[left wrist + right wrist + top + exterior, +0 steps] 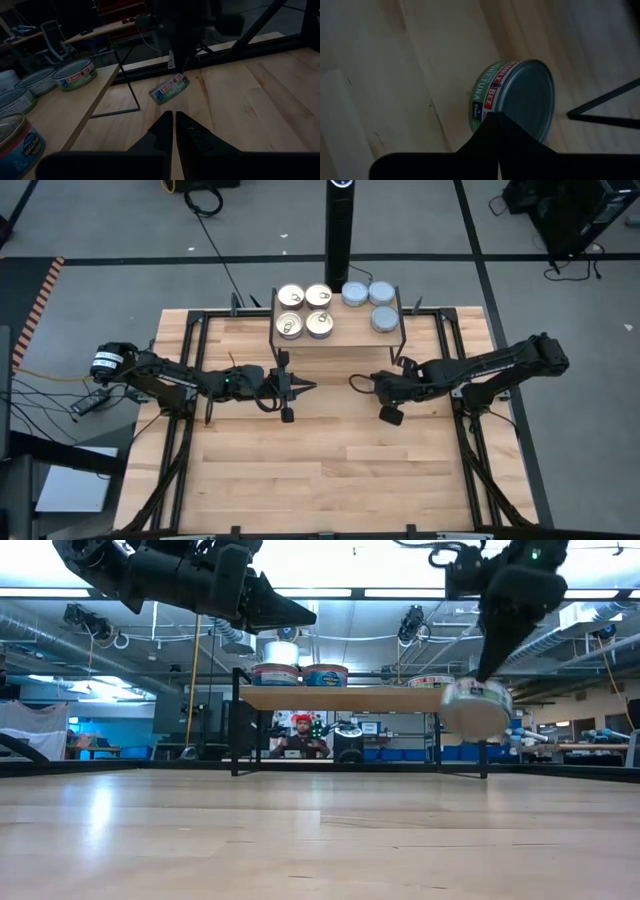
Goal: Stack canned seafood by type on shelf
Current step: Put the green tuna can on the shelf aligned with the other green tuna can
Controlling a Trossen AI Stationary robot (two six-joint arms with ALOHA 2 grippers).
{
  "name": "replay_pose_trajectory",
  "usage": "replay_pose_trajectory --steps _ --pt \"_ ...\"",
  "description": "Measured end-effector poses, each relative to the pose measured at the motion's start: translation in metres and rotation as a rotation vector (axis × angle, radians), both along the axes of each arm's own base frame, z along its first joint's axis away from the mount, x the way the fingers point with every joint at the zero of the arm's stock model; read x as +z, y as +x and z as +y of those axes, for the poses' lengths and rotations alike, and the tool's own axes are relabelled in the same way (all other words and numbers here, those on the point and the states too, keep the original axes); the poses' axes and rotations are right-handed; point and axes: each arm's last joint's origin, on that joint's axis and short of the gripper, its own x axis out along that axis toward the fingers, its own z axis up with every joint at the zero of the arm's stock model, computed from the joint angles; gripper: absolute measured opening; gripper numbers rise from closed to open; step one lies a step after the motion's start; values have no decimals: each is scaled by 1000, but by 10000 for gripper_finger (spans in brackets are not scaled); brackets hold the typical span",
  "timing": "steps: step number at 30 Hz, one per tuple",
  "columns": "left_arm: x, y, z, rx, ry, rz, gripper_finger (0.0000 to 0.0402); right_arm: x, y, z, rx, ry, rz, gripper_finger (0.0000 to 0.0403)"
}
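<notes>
Handling now: the eighth tin (520, 95), grey-lidded, the only one not on the shelf (340, 345).
Tin place: at the tip of the right gripper (496, 116), off the shelf's 6 o'clock edge. It is tilted on its rim line and smeared in the low view, where it seems clear of the tabletop.
Right jaws: pressed together with no gap. The tin sits just beyond the tips, and I cannot tell whether a rim is pinched or the tin is loose.
Shelf load: four gold tins (304, 311) on the 9 o'clock half and three grey tins (370, 298) on the 3 o'clock half, all one layer deep, none stacked.
Step judged: late in the gathering and before any stacking. The grip on this tin looks doubtful.
Next move calls for: a sure hold across the tin's sides with the lid level, a lift above the board, then a set-down with the grey group or on one of them.
Risk: a tilted tin may roll under the shelf or knock its wire leg.
Right arm pose: reaching in from 3 o'clock, low, with the wrist angled down toward the table.
Left arm pose: stretched in from 9 o'clock, raised and waiting. The left gripper (174, 117) has its jaws together, empty, aimed at the tin.
</notes>
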Motion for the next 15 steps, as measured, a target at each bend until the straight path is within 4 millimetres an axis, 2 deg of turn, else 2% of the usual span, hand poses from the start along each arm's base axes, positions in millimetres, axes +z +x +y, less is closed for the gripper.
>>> replay_pose_trajectory --steps 15 --pt "0 0 0 0 0 0 25 76 11 6 86 -149 -162 0"
